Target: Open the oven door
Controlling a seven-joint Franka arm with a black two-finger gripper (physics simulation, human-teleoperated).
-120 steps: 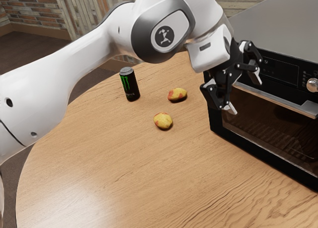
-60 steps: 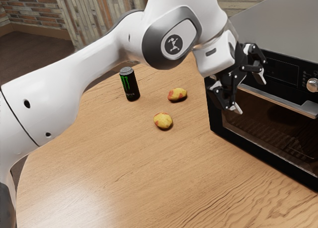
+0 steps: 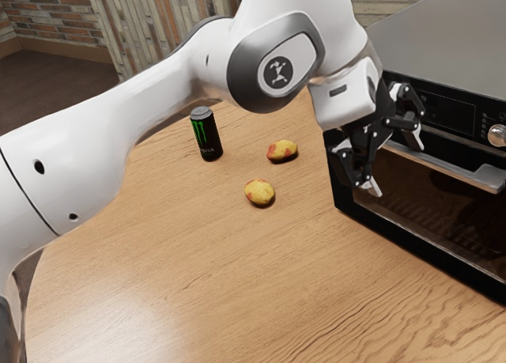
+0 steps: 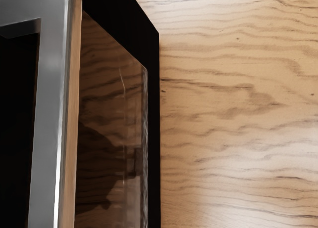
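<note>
Exterior view: can [image 3: 206, 134] and two fruits [image 3: 259, 192] sit apart from the oven [image 3: 443, 35].

Brick wall [image 3: 55, 20], dark floor [image 3: 47, 77].

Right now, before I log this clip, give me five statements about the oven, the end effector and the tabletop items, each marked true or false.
1. The black oven's glass-fronted door is shut. True.
2. The black two-finger end effector is clamped shut. False: its fingers stand apart.
3. The black cylindrical can with green markings lies on its side. False: it stands upright.
4. The oval yellow-and-red lump nearer the oven touches the other lump. False: bare wood separates them.
5. A silver metal handle runs across the door. True.
</note>
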